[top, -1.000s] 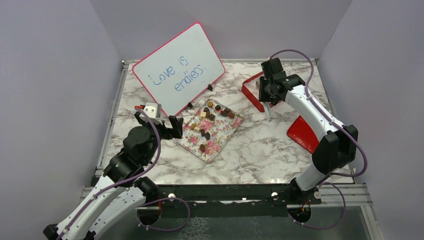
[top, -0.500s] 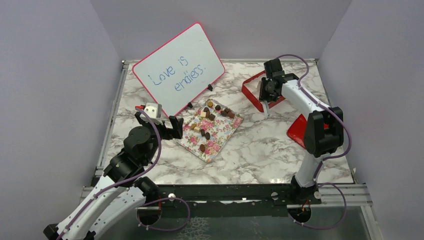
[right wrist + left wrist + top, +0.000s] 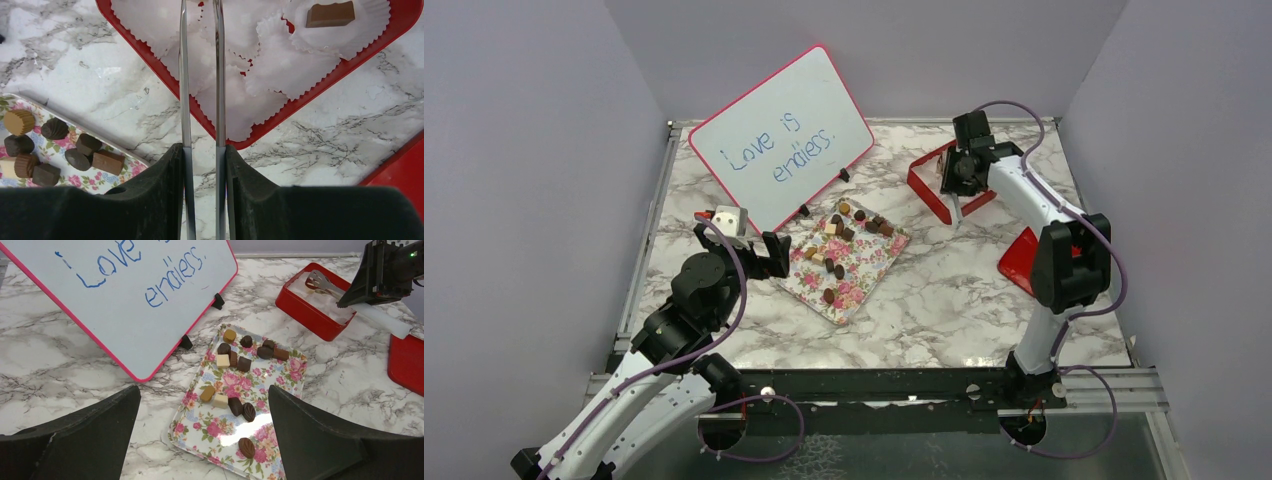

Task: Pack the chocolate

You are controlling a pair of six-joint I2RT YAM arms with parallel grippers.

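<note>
Several chocolate pieces [image 3: 844, 232], dark brown, mid-brown and cream, lie on the floral tray [image 3: 864, 272]; they also show in the left wrist view [image 3: 240, 362] and the right wrist view [image 3: 75, 152]. One brown chocolate [image 3: 330, 14] sits in a white paper cup inside the red box [image 3: 927, 190]. My right gripper [image 3: 956, 175] is shut on metal tongs [image 3: 183, 75], whose arms reach over the box's near rim [image 3: 347, 62]; the tong tips are inside the box. My left gripper [image 3: 205, 395] is open and empty, hovering over the tray's near left edge [image 3: 227, 432].
A pink-framed whiteboard [image 3: 779, 140] reading "Love is endless" stands at the back left, just behind the tray. The red lid [image 3: 1034, 265] lies right of the box on the marble table. Grey walls enclose three sides.
My right arm has shifted and its gripper has lowered the tongs a little at the red box. The left arm has not moved.
</note>
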